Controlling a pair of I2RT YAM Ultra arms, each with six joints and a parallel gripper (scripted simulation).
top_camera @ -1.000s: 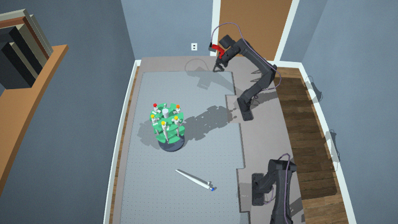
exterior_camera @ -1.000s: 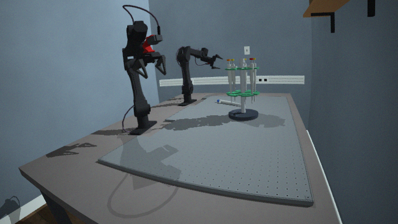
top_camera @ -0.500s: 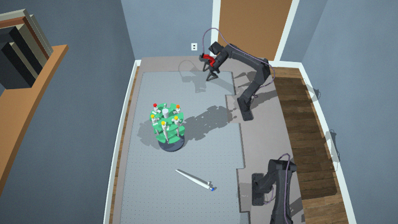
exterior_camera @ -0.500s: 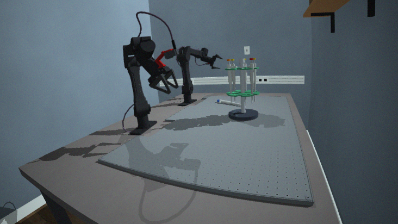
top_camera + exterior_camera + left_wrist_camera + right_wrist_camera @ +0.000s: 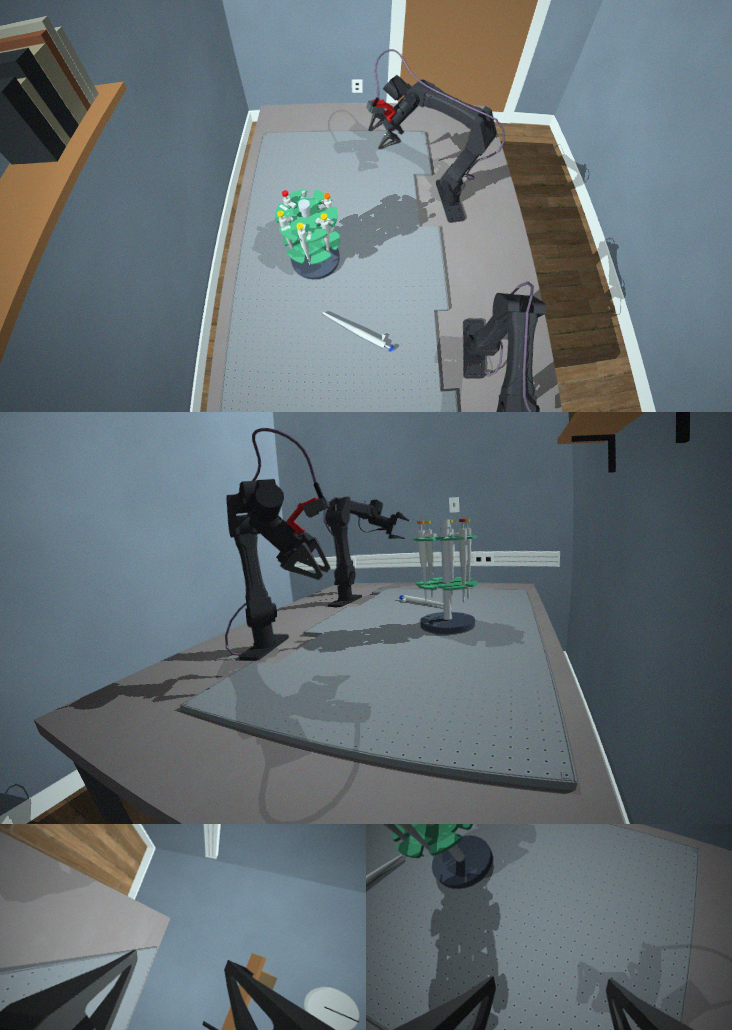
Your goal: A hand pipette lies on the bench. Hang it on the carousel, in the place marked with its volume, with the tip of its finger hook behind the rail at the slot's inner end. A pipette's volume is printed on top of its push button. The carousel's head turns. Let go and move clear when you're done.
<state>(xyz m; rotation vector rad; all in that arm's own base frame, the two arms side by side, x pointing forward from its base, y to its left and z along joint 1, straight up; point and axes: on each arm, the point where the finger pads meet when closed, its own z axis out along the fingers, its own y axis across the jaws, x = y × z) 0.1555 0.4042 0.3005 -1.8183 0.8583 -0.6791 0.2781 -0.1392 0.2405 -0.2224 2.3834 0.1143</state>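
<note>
The hand pipette (image 5: 357, 330) (image 5: 424, 601) (image 5: 383, 871) lies on the perforated bench board, its blue push button (image 5: 391, 348) (image 5: 401, 597) towards the arms' side; the printed volume is not legible. The carousel (image 5: 304, 208) (image 5: 447, 560) (image 5: 476, 862) stands upright on a dark round base, with green plates. Several pipettes with red, orange and yellow buttons hang on it. Its slot markings are not readable. My right gripper (image 5: 374, 138) (image 5: 324, 572) (image 5: 550, 983) is open and empty, above the board's far end. My left gripper (image 5: 406, 528) (image 5: 182, 959) is open and empty, high up, outside the top view.
The board (image 5: 286, 358) (image 5: 450, 698) has a stepped edge on the arms' side. Walls stand close around the bench. A wooden shelf (image 5: 102, 122) (image 5: 594, 427) (image 5: 236, 1008) with books is fixed to the wall high beyond the carousel. The right arm's cable loops above its wrist.
</note>
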